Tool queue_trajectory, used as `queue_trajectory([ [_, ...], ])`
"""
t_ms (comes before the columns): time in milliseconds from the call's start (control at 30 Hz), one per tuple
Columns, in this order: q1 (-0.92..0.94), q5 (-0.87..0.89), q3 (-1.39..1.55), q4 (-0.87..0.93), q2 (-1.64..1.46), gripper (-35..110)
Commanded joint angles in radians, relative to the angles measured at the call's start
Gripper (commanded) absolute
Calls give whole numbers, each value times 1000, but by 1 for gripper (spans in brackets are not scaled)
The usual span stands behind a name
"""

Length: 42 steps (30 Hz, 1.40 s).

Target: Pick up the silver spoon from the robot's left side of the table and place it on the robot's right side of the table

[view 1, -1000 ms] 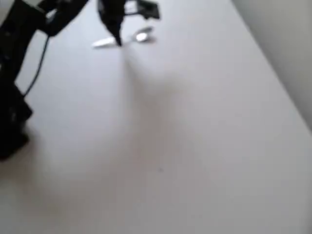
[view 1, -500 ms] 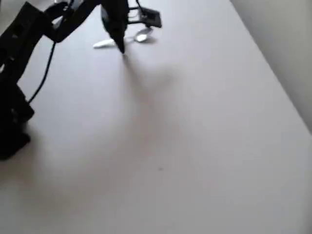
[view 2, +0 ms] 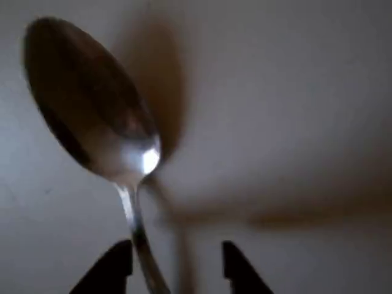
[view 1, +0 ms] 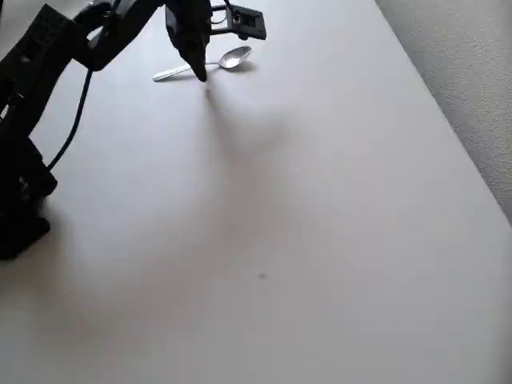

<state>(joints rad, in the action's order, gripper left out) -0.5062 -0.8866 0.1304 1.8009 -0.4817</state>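
The silver spoon lies flat on the white table near the top of the overhead view, bowl to the right and handle to the left. My black gripper comes down over the middle of the handle. In the wrist view the spoon has its bowl at the upper left, and its slim handle runs down between my two fingertips. The gripper is open, and the handle sits closer to the left fingertip than to the right one. I cannot tell whether either fingertip touches the handle.
The arm's black base and a cable stand at the left edge of the overhead view. The table's straight edge runs diagonally down the right side, with a grey wall beyond it.
The gripper has dropped slightly and shifted down-right onto the spoon's handle. The spoon lies where it was.
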Motion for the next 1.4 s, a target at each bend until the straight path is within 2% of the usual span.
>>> queue_trajectory([
  [0, -11, 14, -80, -12, -14, 17],
  [667, -43, 29, -209, -28, 100, 17],
  [767, -35, 29, -209, -28, 104, 9],
  [1100, -11, 25, -210, -26, 112, -2],
  [1367, -12, 26, -210, -21, 112, -2],
])
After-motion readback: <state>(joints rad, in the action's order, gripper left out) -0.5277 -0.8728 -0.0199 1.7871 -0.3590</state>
